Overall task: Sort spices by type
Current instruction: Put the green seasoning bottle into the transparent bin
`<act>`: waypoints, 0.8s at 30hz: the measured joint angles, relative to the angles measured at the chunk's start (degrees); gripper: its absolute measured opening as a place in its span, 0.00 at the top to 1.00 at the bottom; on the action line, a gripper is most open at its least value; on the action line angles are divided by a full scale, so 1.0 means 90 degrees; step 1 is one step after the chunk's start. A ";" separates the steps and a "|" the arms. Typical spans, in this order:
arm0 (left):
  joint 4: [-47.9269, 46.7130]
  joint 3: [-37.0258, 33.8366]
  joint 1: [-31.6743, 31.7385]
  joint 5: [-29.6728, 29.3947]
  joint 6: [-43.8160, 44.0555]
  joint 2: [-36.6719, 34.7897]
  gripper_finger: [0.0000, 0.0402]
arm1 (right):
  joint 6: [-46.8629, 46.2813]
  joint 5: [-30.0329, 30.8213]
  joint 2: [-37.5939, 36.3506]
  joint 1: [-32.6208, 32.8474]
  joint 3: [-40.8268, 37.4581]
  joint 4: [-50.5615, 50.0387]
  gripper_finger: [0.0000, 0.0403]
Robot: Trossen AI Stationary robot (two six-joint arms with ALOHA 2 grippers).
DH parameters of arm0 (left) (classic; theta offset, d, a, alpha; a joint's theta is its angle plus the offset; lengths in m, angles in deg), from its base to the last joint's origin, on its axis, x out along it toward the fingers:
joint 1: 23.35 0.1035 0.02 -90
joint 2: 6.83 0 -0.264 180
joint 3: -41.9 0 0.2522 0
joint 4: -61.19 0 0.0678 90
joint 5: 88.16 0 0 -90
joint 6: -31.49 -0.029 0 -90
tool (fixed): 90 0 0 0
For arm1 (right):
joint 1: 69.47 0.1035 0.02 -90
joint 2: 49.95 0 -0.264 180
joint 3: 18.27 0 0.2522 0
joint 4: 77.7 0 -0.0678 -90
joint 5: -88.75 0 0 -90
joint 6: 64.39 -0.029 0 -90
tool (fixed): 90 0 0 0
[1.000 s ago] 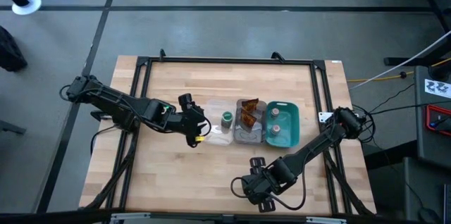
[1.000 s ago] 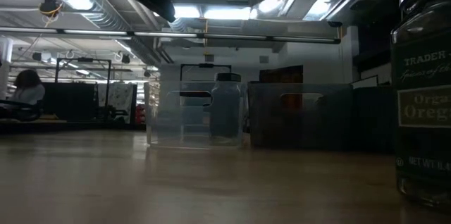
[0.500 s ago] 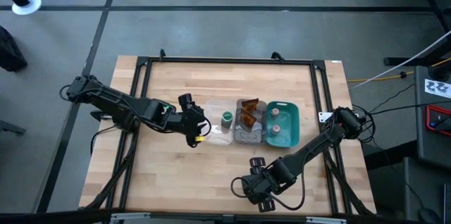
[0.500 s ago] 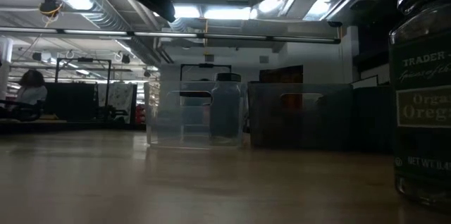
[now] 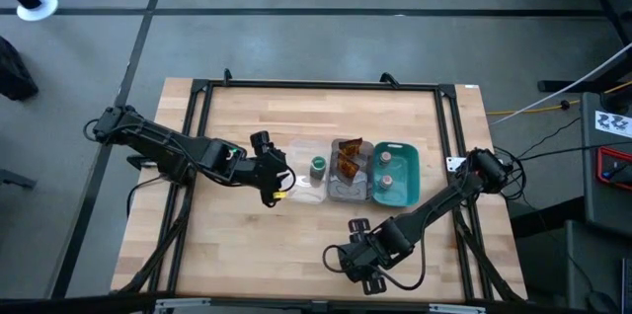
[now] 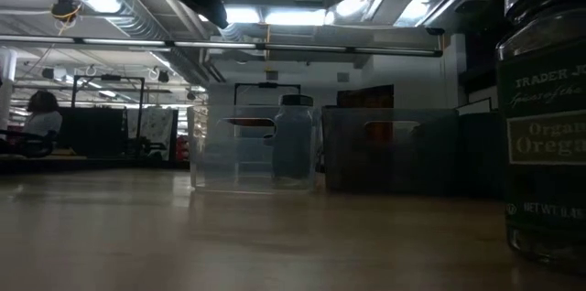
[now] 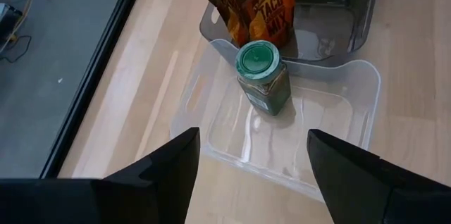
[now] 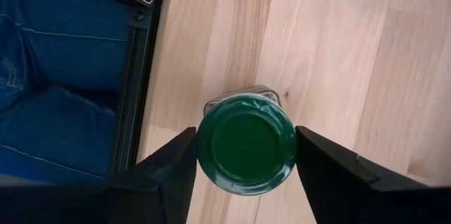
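— Legible text? "TACO MIX" on sachet [image 7: 262, 9]; "TRADER…", "Orga…" cut off on near-edge jar [image 8: 245, 144].

— Grip status? Right gripper [image 8: 243, 155] fingers flanking that jar, contact unclear. Left gripper [image 7: 252, 164] spread, beside clear tray [image 7: 356, 122] with second jar [image 7: 262, 77].

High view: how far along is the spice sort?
Done: one green-lidded jar in the clear tray, sachets in the grey tray, two pale-lidded jars in the teal tray. In hand: right gripper over the second green-lidded jar. Remaining: move it to the clear tray. Left gripper waits open beside that tray.
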 joint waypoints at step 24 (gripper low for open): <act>0.0008 -0.0002 -0.0001 -0.0002 -0.0178 -0.0114 0.39 | 0.0923 0.0062 -0.0022 -0.0239 0.0181 -0.0047 0.47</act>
